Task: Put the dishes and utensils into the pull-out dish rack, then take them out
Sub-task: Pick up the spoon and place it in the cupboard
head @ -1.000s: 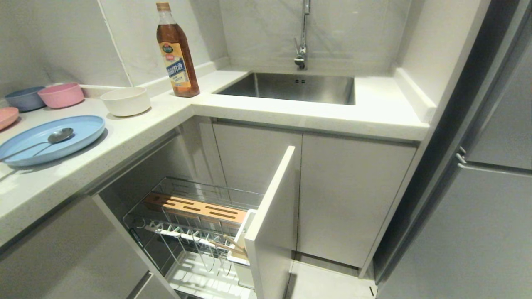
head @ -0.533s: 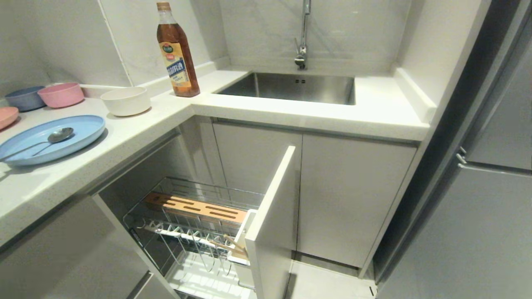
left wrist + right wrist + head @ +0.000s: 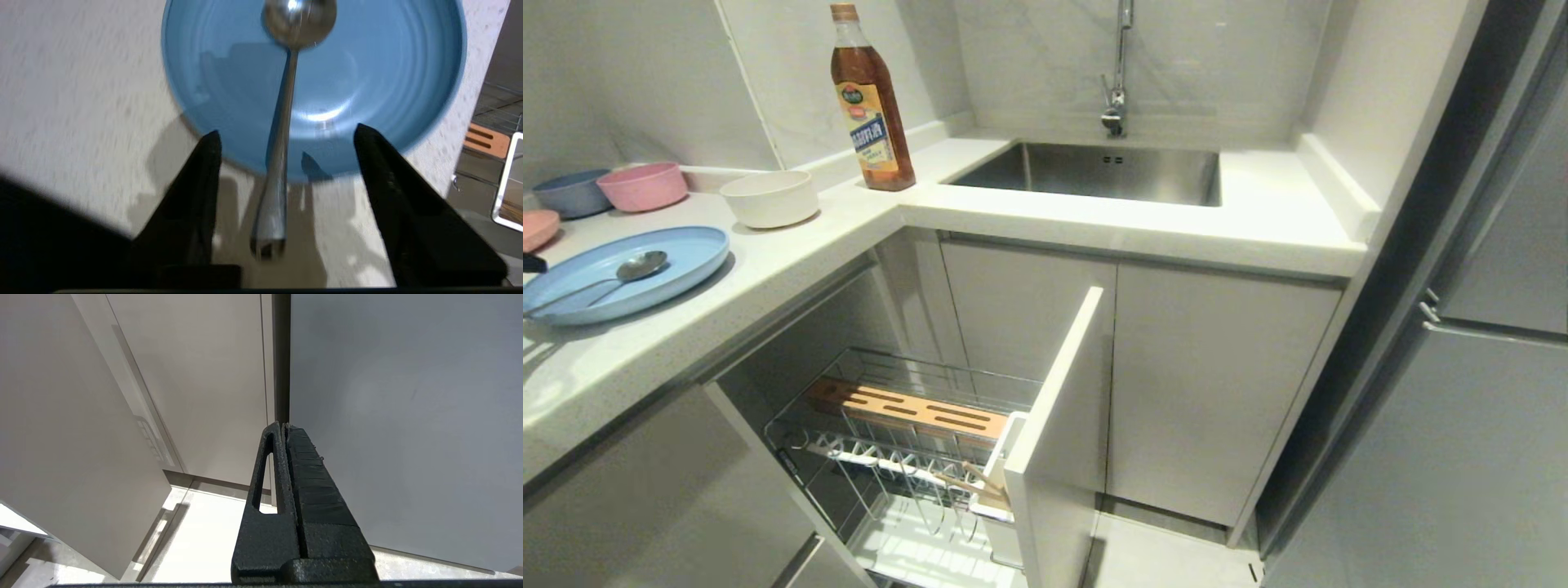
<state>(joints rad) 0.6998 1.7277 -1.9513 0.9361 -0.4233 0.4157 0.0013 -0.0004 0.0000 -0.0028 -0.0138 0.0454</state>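
Left gripper (image 3: 286,139), jaws apart, straddling spoon (image 3: 282,134) handle overhanging plate (image 3: 380,81) at six o'clock, lined up to pinch.

Left end effector (image 3: 286,139) fingers spread wide (nothing gripped); right end effector (image 3: 286,426) pressed together, parked.

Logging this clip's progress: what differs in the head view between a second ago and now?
A dark tip of the left pincer has entered at the left edge, beside the shallow light-blue plate; its fingers stand open around the handle of the slim silver spoon. Plate, spoon, round white bowl and chrome wire rack stayed put.
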